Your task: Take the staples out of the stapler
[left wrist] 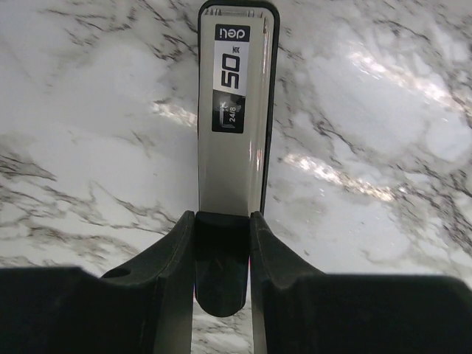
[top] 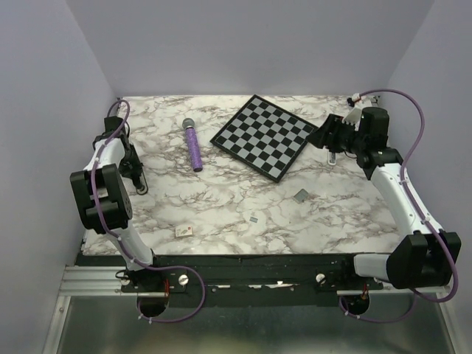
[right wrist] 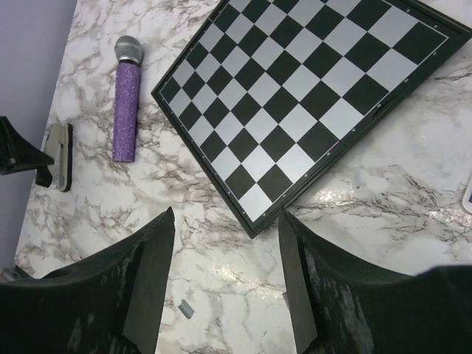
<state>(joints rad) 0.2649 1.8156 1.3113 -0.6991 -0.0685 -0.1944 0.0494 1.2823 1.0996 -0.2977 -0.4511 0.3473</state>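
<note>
Within the black left claw (left wrist: pixel 221 225), a slim silvery stapler (left wrist: pixel 234 147)

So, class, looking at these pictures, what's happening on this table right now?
The left gripper is closed on the black end of the stapler, which lies on the marble table. The right gripper hangs open above the table near the chessboard, holding nothing.

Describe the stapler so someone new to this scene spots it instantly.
Find the checkerboard at the table's far side; left of it lies a purple stick with a grey head. Further left, by the table's left edge, the stapler sits between the left gripper's fingers: slim, flat, silvery, with a black label reading 50, not round or purple.
</note>
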